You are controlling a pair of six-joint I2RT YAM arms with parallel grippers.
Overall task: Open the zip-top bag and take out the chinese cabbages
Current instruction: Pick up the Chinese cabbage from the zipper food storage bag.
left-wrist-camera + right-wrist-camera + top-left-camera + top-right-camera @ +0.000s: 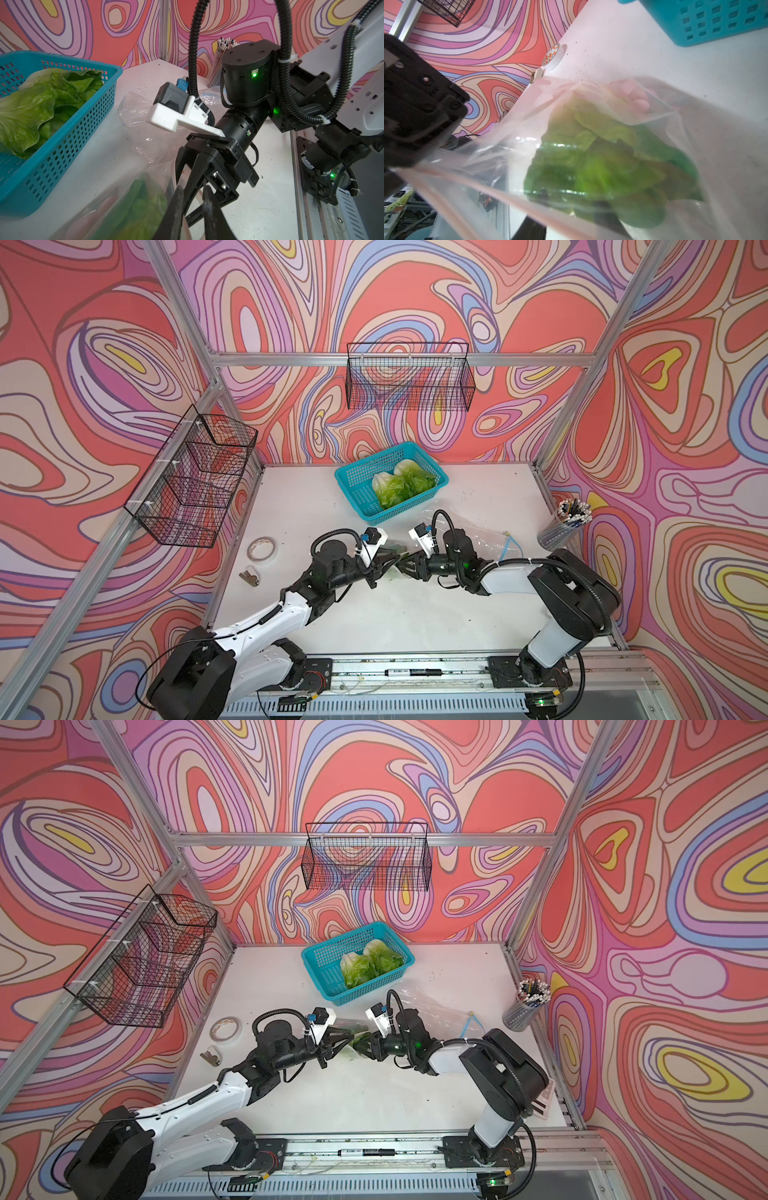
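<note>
Left wrist view: right claw [187, 178] sits parted at the zip-top bag's [108, 199] mouth; left claw [193, 199] opposite, barely gapped, can't tell if it's nipping the rim. Remaining chinese cabbage [141, 199] lies inside between them, leafy end toward the right claw, while two chinese cabbages [31, 116] sit in the teal basket [62, 158] farther back on the roomy white counter [259, 207].

No legible txt; orange marks on tape roll [552, 55] too blurred.

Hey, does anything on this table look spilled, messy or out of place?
Only minor mess: dark specks dot the white table, and crumpled clear plastic with a blue strip lies loose behind the right arm. Nothing looks spilled or broken.
</note>
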